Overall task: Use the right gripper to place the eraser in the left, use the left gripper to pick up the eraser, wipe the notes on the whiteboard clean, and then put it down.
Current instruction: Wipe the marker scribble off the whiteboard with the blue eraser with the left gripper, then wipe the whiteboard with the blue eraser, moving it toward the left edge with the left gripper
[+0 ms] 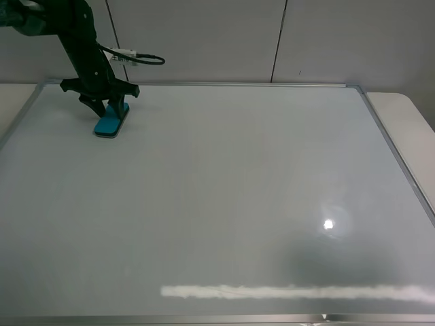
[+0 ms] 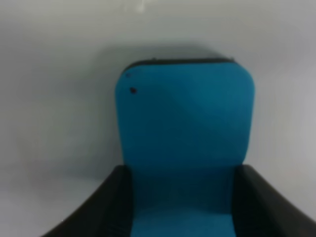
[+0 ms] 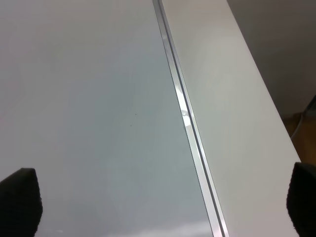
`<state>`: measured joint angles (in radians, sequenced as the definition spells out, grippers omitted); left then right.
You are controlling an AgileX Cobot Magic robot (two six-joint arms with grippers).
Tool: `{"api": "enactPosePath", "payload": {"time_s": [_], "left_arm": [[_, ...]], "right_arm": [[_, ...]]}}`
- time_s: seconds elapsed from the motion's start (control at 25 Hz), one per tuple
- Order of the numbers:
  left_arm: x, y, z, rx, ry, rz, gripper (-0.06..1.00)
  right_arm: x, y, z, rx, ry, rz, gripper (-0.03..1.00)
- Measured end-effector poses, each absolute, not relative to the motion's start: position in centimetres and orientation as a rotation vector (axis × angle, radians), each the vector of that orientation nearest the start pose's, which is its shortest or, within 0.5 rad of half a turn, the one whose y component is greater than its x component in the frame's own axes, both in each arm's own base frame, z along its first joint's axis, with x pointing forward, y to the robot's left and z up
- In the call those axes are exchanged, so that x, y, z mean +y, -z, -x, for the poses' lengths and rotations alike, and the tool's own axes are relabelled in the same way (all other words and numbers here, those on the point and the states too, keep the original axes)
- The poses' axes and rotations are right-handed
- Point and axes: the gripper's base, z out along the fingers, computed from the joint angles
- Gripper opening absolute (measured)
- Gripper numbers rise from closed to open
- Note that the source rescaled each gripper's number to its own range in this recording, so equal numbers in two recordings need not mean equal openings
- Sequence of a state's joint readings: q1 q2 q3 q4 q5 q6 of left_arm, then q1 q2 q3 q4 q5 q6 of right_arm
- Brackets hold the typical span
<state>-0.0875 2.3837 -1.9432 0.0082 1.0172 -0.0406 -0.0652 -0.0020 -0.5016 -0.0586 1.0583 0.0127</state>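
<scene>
Eraser [image 1: 111, 122] pinched by left claw [image 1: 113, 107] on whiteboard [image 1: 224, 204] | right claw [image 3: 158, 207] spread | lettering: unreadable

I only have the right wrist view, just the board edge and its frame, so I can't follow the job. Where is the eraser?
Observer: The eraser lies flat in the far left corner of the whiteboard.
Operator: Is anything holding it?
Observer: The left gripper is down on it, with its fingers against both long sides.
Operator: Any red marks to wipe?
Observer: None show on the board in the high view.
</scene>
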Motion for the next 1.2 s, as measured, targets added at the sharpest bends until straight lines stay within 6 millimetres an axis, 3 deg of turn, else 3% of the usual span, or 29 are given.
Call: {"api": "enactPosePath", "payload": {"time_s": [0.4,0.56,0.76,0.92,1.04,1.2], "left_arm": [[-4.3,-14.0,-48.8,2.957,0.055,-0.044,0.04],[-6.6,-15.2,-47.4,3.017,0.084,-0.107,0.04],[-9.9,-19.3,-45.7,2.999,0.114,-0.212,0.04],[-11.7,-21.6,-43.5,2.945,0.134,-0.232,0.04],[-12.4,-21.8,-41.0,2.902,0.156,-0.2,0.04],[-12.8,-20.6,-36.1,2.897,0.177,-0.125,0.04]], "right_arm": [[-0.4,-27.8,0.6,2.037,0.103,-0.082,1.0],[-0.4,-27.8,0.6,2.037,0.103,-0.082,1.0],[-0.4,-27.8,0.6,2.037,0.103,-0.082,1.0],[-0.4,-27.8,0.6,2.037,0.103,-0.082,1.0],[-0.4,-27.8,0.6,2.037,0.103,-0.082,1.0],[-0.4,-27.8,0.6,2.037,0.103,-0.082,1.0]]}}
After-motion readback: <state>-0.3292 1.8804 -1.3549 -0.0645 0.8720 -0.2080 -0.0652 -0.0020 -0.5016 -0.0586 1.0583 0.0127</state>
